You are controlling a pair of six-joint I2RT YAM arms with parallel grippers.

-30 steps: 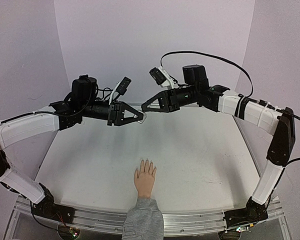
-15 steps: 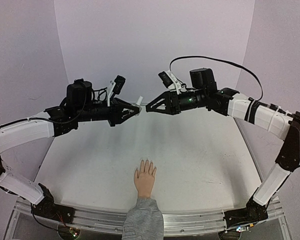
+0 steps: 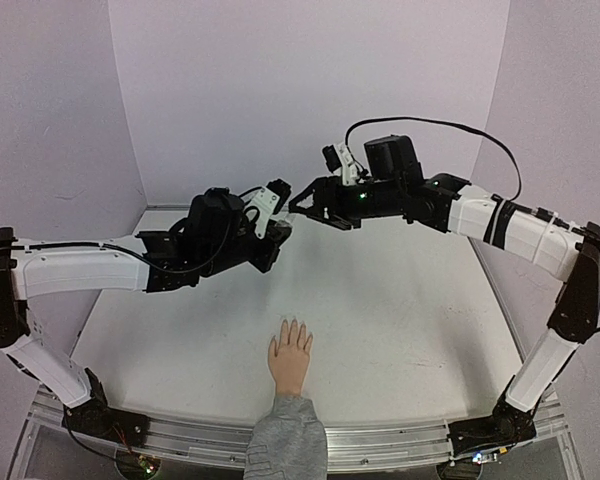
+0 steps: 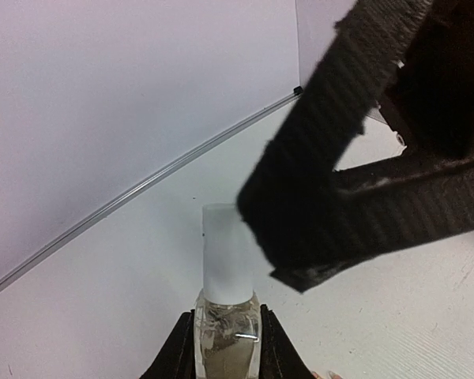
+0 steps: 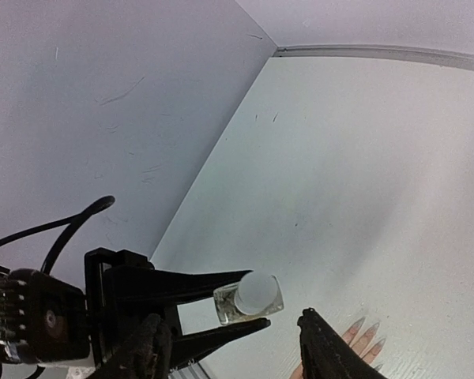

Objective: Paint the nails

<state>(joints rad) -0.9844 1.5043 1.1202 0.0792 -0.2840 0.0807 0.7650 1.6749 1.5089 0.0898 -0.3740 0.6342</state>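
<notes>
We are looking at one small flesh-coloured hand (image 3: pixel 290 362) in a grey sleeve (image 3: pixel 285 440), lying flat near the table's (image 3: pixel 400 300) near edge, its pale pointed nails (image 5: pixel 366 332) aiming far. Both grippers are hovering well above and beyond the nails. The left gripper (image 3: pixel 272 232) is clamping one small clear bottle (image 4: pixel 226 292) with a white cap. The right gripper (image 3: pixel 298 205) is holding its jaws apart, close to that cap.

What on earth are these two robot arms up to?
The left gripper holds a small clear bottle in the air above the table. The right gripper is open, close by its white cap but not closed on it. A small hand lies at the table's near edge, no gripper near its nails.
</notes>
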